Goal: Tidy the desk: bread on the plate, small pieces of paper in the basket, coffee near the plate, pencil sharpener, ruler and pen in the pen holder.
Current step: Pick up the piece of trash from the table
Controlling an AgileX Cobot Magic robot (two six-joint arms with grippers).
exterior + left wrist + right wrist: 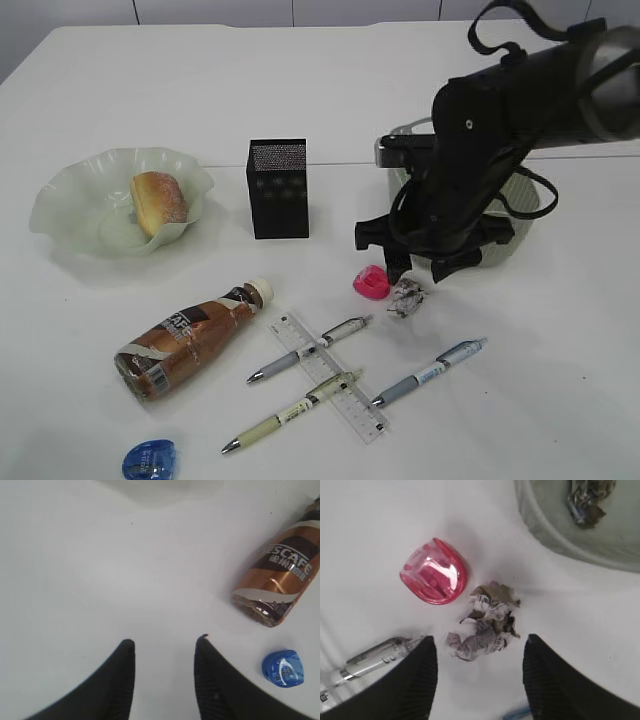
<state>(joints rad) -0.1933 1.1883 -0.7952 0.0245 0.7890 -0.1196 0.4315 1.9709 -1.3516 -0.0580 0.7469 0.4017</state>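
Right wrist view looks straight down on the crumpled paper ball [485, 625], lying on the white desk [380, 525] between the spread, empty fingers of the right gripper [479, 672], so that hand is open and lined up over it but not touching yet. A pink pencil sharpener [434, 571] sits just beside the paper on its upper left, a clear-barrelled pen [372, 657] pokes in at the lower left, and the sage-green basket [545, 527] is near in the top corner with another paper scrap [587, 497] already inside. My guess is the paper handles easy — featherlight, soft and squashy, no way to break it, so pinching it across the lumpy middle should do; the only catch is the sharpener sitting so close that a finger could nudge it. Left gripper [165, 647] is open too, hovering over bare desk with nothing between its jaws, and near it lies the coffee bottle [280, 575] on its side — the label reads NESCAFE with smaller characters under it that I can't make out. A blue sharpener [283, 668] sits just below the bottle. Exterior view shows the bread [158, 202] already in the ruffled green plate [70, 195], the black mesh pen holder [277, 188] standing upright, and the clear ruler [330, 375] lying among three pens. Its markings are too fine to read.
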